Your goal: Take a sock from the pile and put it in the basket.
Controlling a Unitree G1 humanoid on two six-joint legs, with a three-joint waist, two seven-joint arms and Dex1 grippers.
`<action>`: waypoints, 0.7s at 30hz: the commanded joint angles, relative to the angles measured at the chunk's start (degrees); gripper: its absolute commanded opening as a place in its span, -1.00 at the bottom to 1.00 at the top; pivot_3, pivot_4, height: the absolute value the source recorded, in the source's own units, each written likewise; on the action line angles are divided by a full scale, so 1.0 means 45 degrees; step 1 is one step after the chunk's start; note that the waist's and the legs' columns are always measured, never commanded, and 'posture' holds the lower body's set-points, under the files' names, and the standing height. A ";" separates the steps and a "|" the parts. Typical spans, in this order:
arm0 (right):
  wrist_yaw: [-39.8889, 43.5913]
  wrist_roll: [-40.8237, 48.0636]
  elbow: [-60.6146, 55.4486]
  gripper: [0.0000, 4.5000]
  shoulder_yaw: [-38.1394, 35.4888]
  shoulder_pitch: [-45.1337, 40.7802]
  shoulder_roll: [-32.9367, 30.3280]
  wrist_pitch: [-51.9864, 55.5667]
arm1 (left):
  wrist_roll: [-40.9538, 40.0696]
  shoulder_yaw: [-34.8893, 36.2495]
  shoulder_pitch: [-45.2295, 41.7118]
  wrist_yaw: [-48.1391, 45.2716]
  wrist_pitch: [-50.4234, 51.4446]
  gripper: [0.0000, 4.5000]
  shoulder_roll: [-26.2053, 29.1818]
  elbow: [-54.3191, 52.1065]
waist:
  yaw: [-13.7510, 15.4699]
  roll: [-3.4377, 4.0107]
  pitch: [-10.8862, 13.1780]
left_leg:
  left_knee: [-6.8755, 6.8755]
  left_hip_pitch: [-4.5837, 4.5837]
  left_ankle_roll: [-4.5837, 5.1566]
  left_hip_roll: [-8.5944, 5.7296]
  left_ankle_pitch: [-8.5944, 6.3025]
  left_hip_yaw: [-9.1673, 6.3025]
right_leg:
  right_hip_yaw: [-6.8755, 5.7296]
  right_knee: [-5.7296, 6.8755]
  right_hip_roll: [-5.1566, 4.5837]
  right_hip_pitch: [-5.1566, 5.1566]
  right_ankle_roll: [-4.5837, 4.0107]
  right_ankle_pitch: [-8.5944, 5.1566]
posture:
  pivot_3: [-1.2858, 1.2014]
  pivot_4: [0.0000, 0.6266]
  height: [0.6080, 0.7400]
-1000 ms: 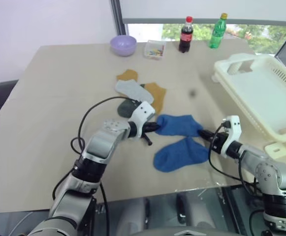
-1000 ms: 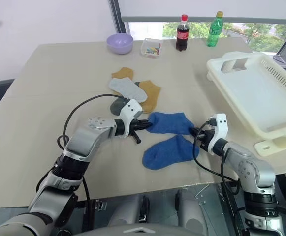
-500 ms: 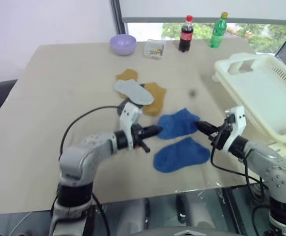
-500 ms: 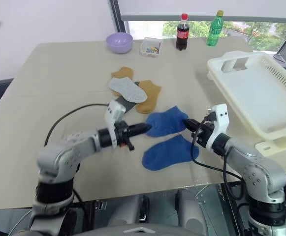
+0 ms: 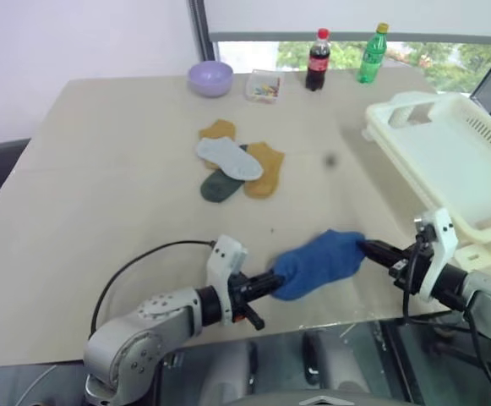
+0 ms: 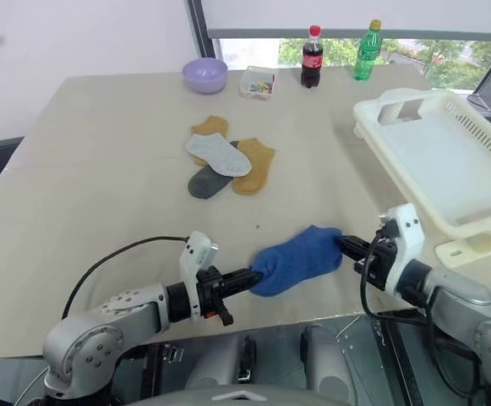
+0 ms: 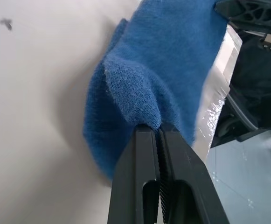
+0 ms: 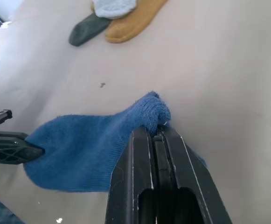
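Both arms are on the blue sock (image 5: 319,262) here: the left gripper (image 5: 272,282) is clamped on one end, the right gripper (image 5: 372,250) pinches the other, and the fabric hangs stretched between them near the table's (image 5: 101,169) front edge. The left wrist view shows its jaws pressed tight on a fold of blue knit; the right wrist view shows the same at the sock's bunched tip. Holding both ends probably keeps the limp sock spread and under control rather than dangling. The rest of the pile (image 5: 232,165), mustard, light grey and dark grey, lies mid-table, well apart from the grippers. The basket (image 5: 448,161) sits at the table's right side, near the right arm, with nothing visible inside, but laying this sock down over the other blue one looks like the step ahead.
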 commanded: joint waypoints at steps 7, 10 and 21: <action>-0.0070 -0.0652 0.0429 -1.00 0.1002 0.0231 0.0097 -0.0757 | -0.0318 -0.0162 0.0490 0.1011 -0.0345 -0.97 0.0214 -0.0598 | -0.0006 0.0000 0.0000 | 0.0000 0.0001 0.0000 -0.0002 0.0000 0.0005 | 0.0004 -0.0005 -0.0002 -0.0001 0.0001 0.0001 | 0.03 -0.52 0.92; -0.0192 -0.1276 0.0775 -1.00 0.1536 0.0120 0.0306 -0.0968 | 0.0304 -0.0598 0.0494 0.0933 -0.0870 -0.97 0.0894 -0.0097 | -0.0001 0.0000 0.0000 | 0.0001 -0.0002 0.0000 0.0001 0.0000 -0.0002 | -0.0003 -0.0004 0.0000 -0.0004 0.0000 0.0000 | 0.03 -0.52 0.92; -0.1081 -0.2051 0.0942 -1.00 0.2557 0.0659 0.1047 -0.0631 | 0.2816 -0.2508 -0.2108 0.0537 -0.4265 -0.97 0.2123 0.3411 | 0.0092 -0.0009 -0.0036 | 0.0001 0.0005 0.0000 -0.0008 0.0000 0.0000 | -0.0001 -0.0006 -0.0016 0.0006 0.0001 0.0000 | 0.03 -0.52 0.92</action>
